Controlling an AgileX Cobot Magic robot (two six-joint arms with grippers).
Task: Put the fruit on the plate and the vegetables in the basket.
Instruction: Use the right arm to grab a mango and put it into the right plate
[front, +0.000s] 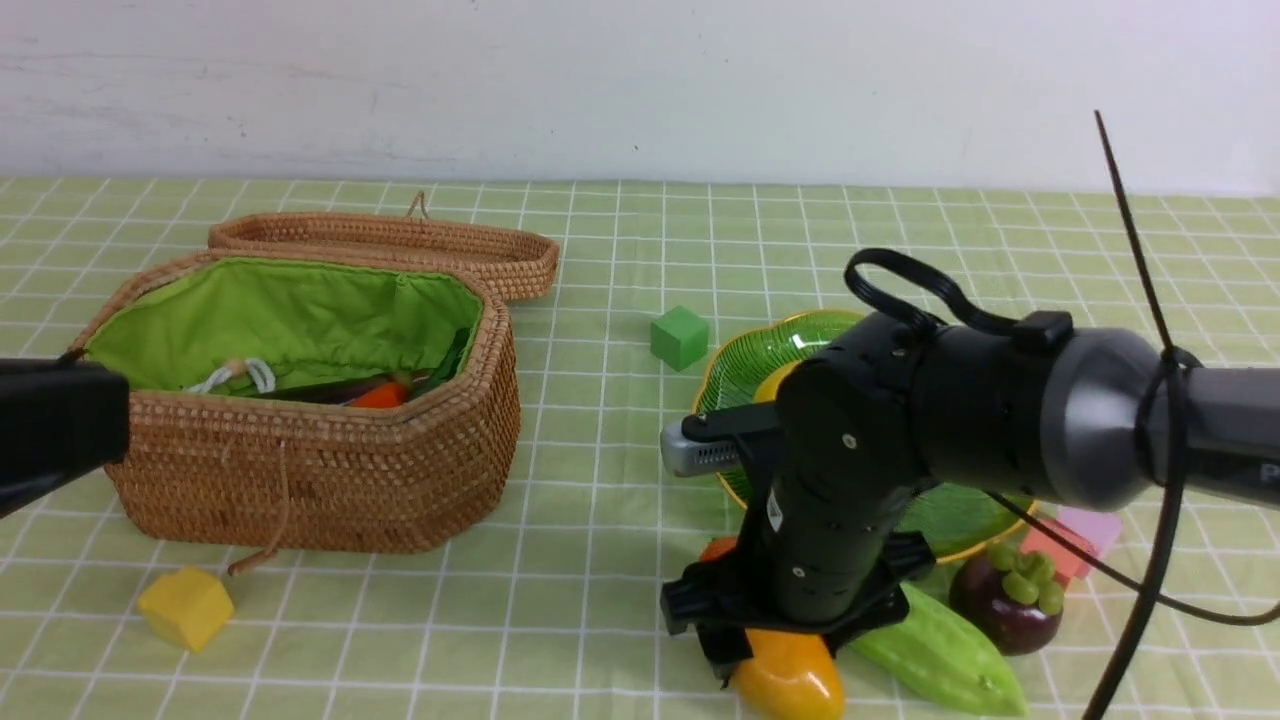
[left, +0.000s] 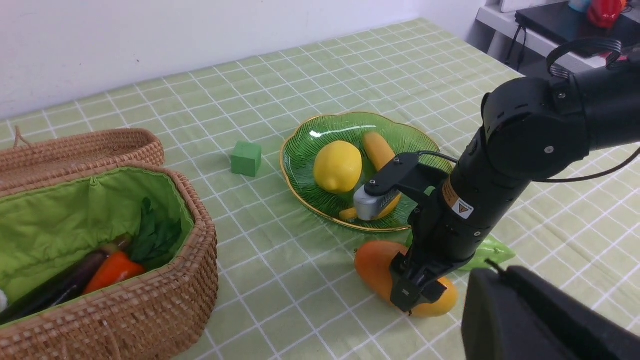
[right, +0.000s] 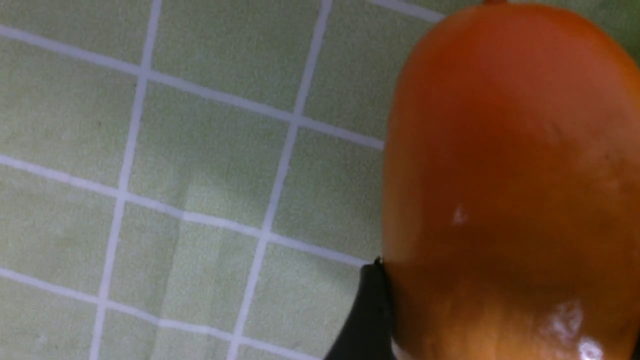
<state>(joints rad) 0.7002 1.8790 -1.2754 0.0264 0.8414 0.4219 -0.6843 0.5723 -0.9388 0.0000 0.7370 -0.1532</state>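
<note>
The orange-yellow mango (front: 790, 680) (left: 372, 262) (right: 500, 150) lies on the cloth in front of the plate (front: 745, 355) (left: 300, 150). My right gripper (front: 785, 640) (left: 417, 295) (right: 505, 320) stands open over it, one finger (right: 370, 315) against its side. The lemon (left: 337, 165) and banana (left: 378, 149) rest on the plate. The green gourd (front: 940, 650) (left: 492, 250) and purple mangosteen (front: 1010, 595) lie on the cloth to the right. The wicker basket (front: 320, 480) (left: 125, 310) holds the eggplant (left: 65, 282) and red pepper. My left gripper (left: 495, 290) is shut and empty.
A green foam cube (front: 679, 337) sits between basket and plate. A yellow cube (front: 186, 607) lies in front of the basket. Pink and red cubes (front: 1075, 535) lie right of the plate. The basket lid (front: 400, 245) lies open behind it.
</note>
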